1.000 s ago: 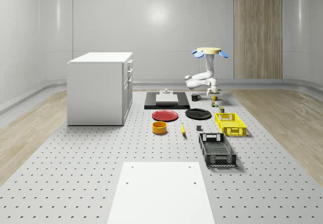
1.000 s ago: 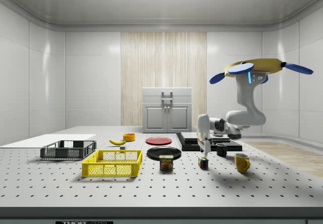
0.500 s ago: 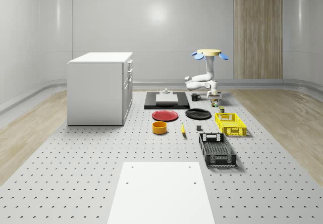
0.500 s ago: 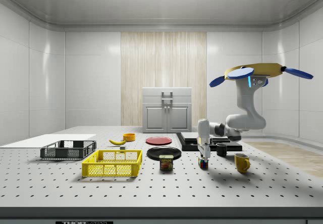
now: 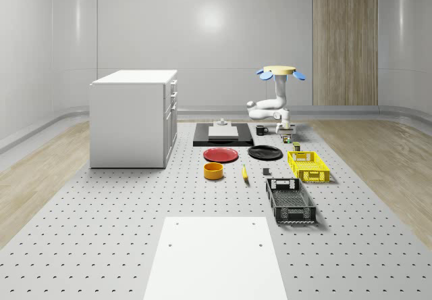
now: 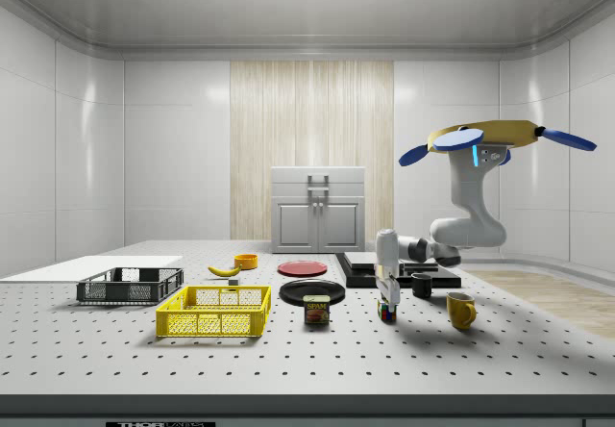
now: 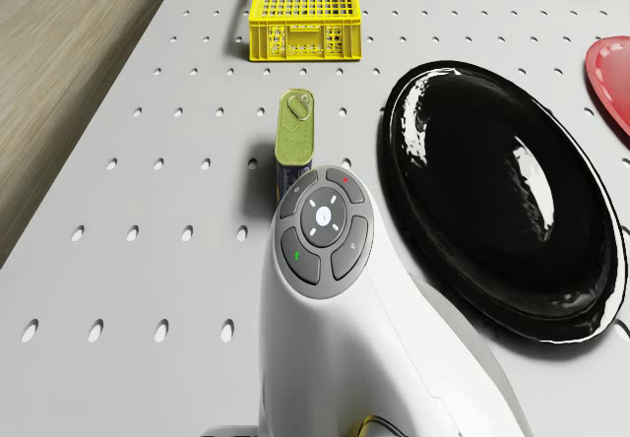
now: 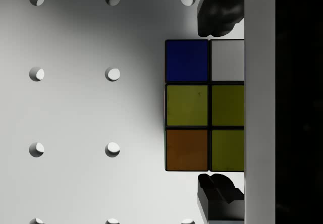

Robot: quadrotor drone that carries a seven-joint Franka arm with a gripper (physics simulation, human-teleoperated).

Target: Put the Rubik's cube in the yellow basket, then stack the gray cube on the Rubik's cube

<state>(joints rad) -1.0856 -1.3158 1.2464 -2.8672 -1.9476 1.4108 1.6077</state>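
Arm (image 6: 452,239) folded low beneath hovering drone (image 6: 485,138), gripper (image 6: 386,297) pointing straight down, spread fingers (image 8: 217,12) bracketing Rubik's cube (image 8: 204,105) on table (image 6: 288,350).

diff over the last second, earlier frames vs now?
The drone sank slightly and the end effector came down over the Rubik's cube, its fingers now flanking the cube on the table. Yellow basket, can and mug stayed put.
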